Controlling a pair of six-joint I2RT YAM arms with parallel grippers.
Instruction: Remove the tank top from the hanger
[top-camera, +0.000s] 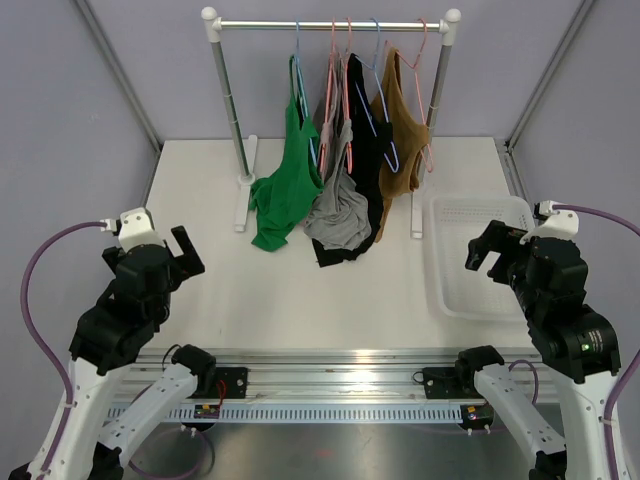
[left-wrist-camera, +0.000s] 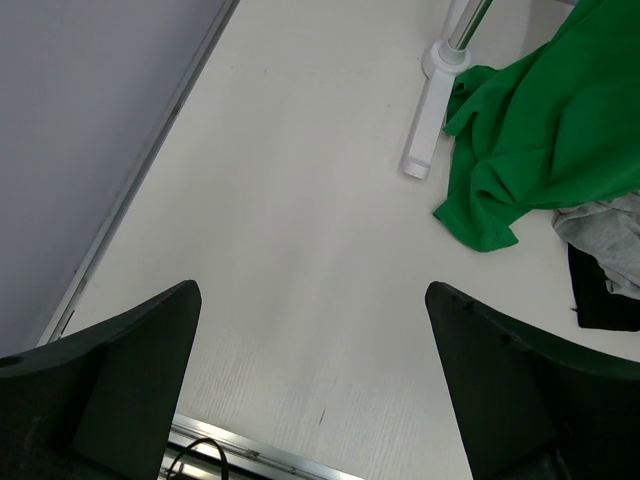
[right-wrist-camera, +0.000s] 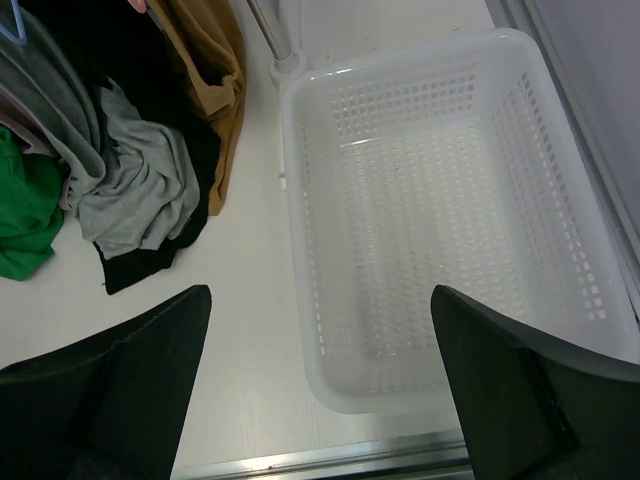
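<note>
Four tops are hanging side by side on hangers (top-camera: 333, 60) from the rail (top-camera: 330, 24) at the far side of the table (top-camera: 300, 300): green (top-camera: 288, 190), grey (top-camera: 340, 215), black (top-camera: 362, 150) and brown (top-camera: 402, 140). Which one the task means cannot be told. Each is draping straight down, its long axis vertical, with the hems of the green, grey and black pooling on the table. The rail is running left to right, so the row is lying across both arms' line of reach, ahead of and between them. The green top is sitting at the left end, on the side of the left gripper (top-camera: 186, 252). The brown is sitting at the right end, just beside the white basket (top-camera: 478, 206) and closest to the right gripper (top-camera: 484, 250). Both grippers are hovering near the front edge, well apart from the clothes, jaws spread wide and holding nothing. The reach looks set to run forward, inward and up toward the hanger hooks. The choice of arm is probably depending on which end the wanted top is hanging.
</note>
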